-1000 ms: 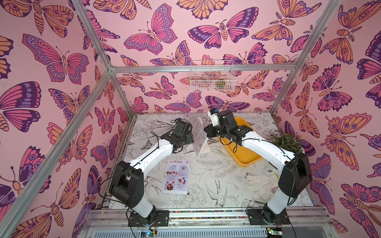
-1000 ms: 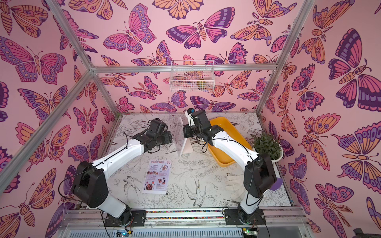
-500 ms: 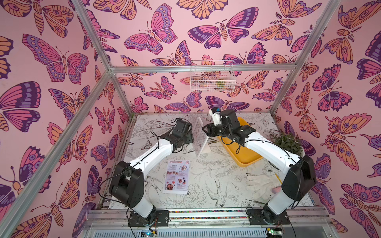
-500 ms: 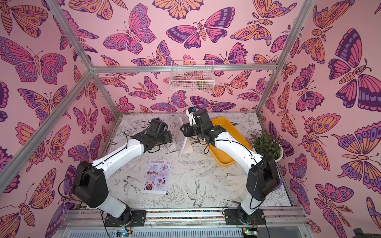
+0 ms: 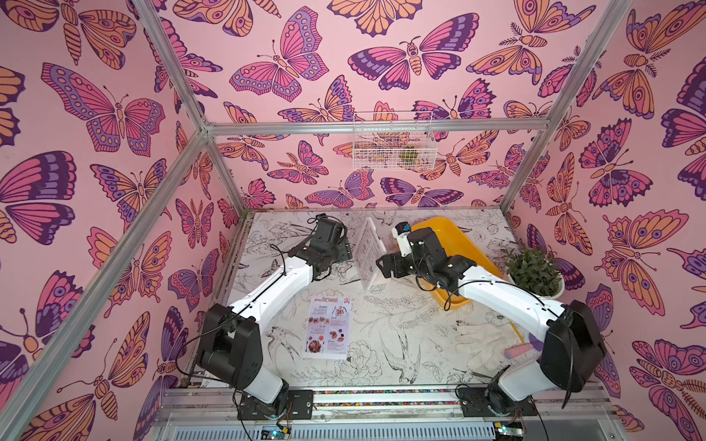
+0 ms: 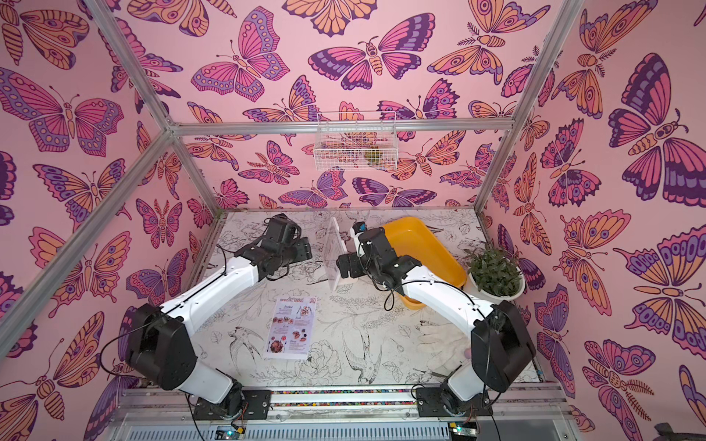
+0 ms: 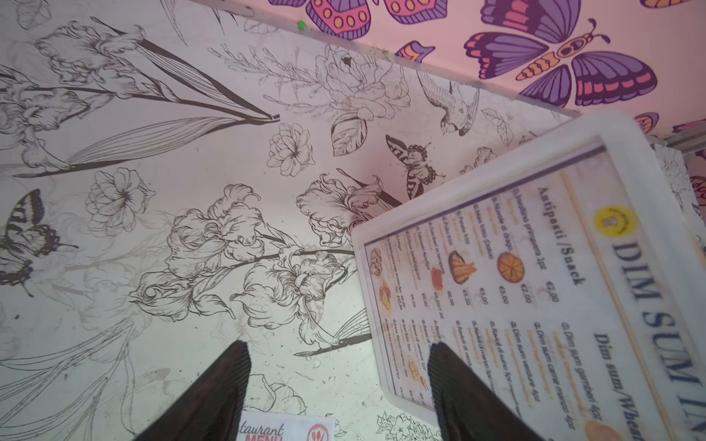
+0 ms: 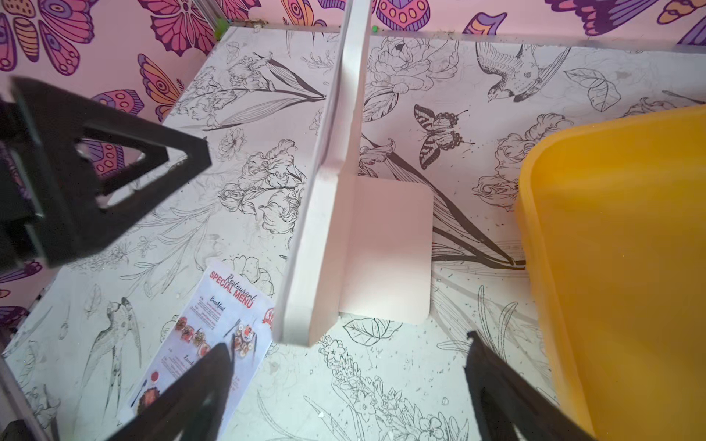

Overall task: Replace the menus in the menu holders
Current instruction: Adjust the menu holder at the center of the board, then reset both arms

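The table, printed with inked flowers and birds, fills the floor of the butterfly-papered cell in both top views. At its 2 o'clock lies the yellow tray, with the right arm crossing above its near end. At 3 o'clock a white pot holds a leafy green plant. On the back wall at 12 o'clock hangs a wire basket with something greenish-brown in it, too small to name.

The menu holder stands upright just past the table's middle, toward 12 o'clock. The top views show it only as a pale panel with tiny pictures. The left wrist view reads the sheet inside it, the "DIM SUM INN" menu. The right wrist view shows the holder edge-on, its flat foot plate resting on the table toward the tray. The "SPECIAL MENU" sheet lies flat at the holder's 7 o'clock, apart from it.

The left fingers are spread wide at the holder's 9 o'clock, gripping nothing. The right fingers are spread wide at its 3 o'clock, clear of its edge.
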